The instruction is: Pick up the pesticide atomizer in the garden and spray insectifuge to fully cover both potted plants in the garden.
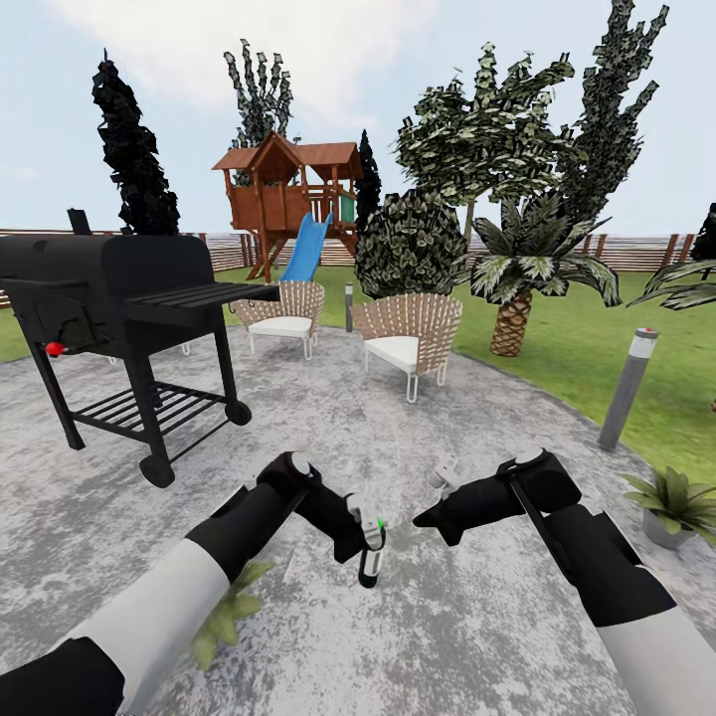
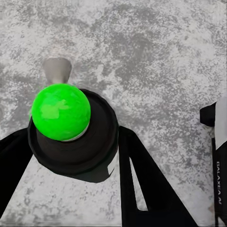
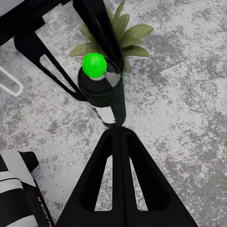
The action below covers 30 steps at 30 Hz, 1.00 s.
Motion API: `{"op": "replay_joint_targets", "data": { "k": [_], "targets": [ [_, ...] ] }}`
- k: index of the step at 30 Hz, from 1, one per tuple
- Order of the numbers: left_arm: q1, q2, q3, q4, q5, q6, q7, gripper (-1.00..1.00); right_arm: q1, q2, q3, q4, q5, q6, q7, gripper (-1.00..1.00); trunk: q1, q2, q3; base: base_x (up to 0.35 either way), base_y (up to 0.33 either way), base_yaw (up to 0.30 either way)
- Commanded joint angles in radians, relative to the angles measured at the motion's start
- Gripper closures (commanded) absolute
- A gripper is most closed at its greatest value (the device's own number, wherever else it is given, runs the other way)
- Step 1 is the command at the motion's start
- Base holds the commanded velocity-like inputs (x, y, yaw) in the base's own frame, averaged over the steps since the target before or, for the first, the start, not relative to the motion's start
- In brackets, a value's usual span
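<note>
My left tool (image 1: pixel 370 557) pinches the atomizer (image 2: pixel 71 135) above the patio (image 1: pixel 418 626). My arm hides most of one plant (image 1: pixel 227 609). My right tool (image 1: pixel 438 517) is closed.

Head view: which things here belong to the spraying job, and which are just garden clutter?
Job:
pesticide atomizer, held in the left gripper
potted plant at the patio's right edge
potted plant under the left arm

Lying about:
grill
two chairs
playhouse
lamp post
</note>
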Motion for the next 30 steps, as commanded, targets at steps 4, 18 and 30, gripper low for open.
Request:
{"op": "replay_joint_targets", "data": {
  "k": [4, 18, 30],
  "targets": [
    [-0.001, 0.023, 0.04, 0.0, -0.004, 0.011, 0.0, 1.0, -0.001, -0.002, -0.001, -0.001, 0.011, 0.006, 0.009, 1.0, 0.0, -0.001, -0.001, 0.0, 0.0, 0.0],
    [0.005, 0.039, 0.499, 0.005, -0.005, 0.164, 0.011, 1.0, 0.018, -0.141, -0.023, 0.164, 0.017, -0.006, -0.007, -1.0, 0.0, -0.001, -0.001, 0.0, 0.0, 0.0],
    [0.005, 0.138, 0.541, 0.002, -0.005, 0.32, 0.01, 1.0, 0.017, -0.148, -0.537, 0.296, 0.034, -0.064, -0.279, -1.0, 0.0, -0.001, -0.001, 0.0, 0.0, 0.0]
  ]
}}
